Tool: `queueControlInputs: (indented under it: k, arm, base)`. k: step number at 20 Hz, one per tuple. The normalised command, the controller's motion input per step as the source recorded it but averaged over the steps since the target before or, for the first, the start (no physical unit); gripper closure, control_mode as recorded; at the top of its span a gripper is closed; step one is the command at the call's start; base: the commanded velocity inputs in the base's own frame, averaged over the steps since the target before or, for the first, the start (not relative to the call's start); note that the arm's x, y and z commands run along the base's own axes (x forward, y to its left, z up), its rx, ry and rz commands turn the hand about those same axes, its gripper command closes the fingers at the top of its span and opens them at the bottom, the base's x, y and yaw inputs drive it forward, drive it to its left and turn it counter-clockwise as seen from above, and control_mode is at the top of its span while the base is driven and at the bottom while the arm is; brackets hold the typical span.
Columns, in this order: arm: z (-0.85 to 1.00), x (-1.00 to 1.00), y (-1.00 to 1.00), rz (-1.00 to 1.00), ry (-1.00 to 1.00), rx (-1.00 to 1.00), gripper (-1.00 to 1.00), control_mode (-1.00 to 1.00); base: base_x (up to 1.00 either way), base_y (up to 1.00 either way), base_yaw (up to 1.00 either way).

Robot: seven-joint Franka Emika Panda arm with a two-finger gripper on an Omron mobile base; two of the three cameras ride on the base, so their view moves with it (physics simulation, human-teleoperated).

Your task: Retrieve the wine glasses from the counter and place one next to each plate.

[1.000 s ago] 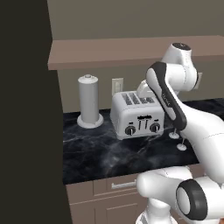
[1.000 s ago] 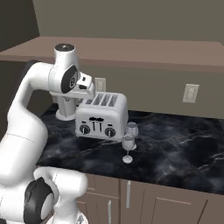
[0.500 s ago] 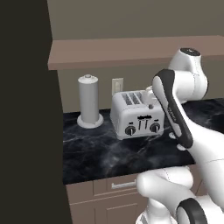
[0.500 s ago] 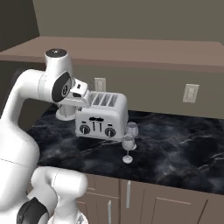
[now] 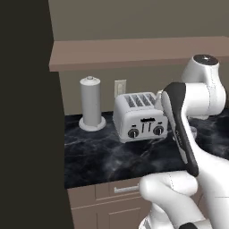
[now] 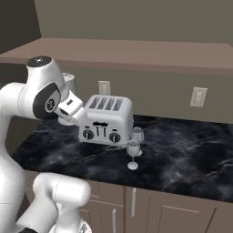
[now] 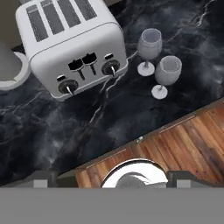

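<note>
On the black marble counter point(image 6: 191, 154), from the left: a grey paper-towel roll point(image 5: 91, 103) on its round base, then a silver four-slot toaster point(image 6: 106, 120), then two wine glasses point(image 6: 133, 154) standing upright just beside each other near the counter's front edge, right of the toaster. The pincer point(image 7: 113, 179) is released, jaws wide, high above the counter's front edge and grasping nothing.

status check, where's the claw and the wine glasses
Claw open, empty, high above counter. Both wine glasses upright, side by side right of toaster, untouched. Nothing in the way.
</note>
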Motion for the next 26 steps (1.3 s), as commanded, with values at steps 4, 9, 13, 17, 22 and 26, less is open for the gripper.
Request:
queueControlInputs:
  k: [4, 9, 13, 17, 22, 26]
  arm:
    - [0.0, -0.52, -0.61, -0.38, 0.0, 0.19, -1.0, -1.0]
    - [0.01, -0.38, -0.79, -0.23, 0.0, 0.24, -1.0, -1.0]
    - [0.0, -0.23, -0.88, -0.25, -0.03, 0.29, -1.0, -1.0]
    - [0.0, -0.09, -0.56, -0.21, -0.14, 0.38, -1.0, -1.0]
    - [-0.1, -0.01, -0.47, -0.19, -0.13, 0.48, -1.0, -1.0]
    - [-0.28, 0.0, -0.32, -0.18, -0.08, 0.49, -1.0, -1.0]
  base:
    - [0.0, 0.0, 0.0]
    - [0.0, 0.0, 0.0]
    - [0.0, 0.0, 0.0]
    - [0.0, 0.0, 0.0]
    - [0.0, 0.0, 0.0]
    - [0.0, 0.0, 0.0]
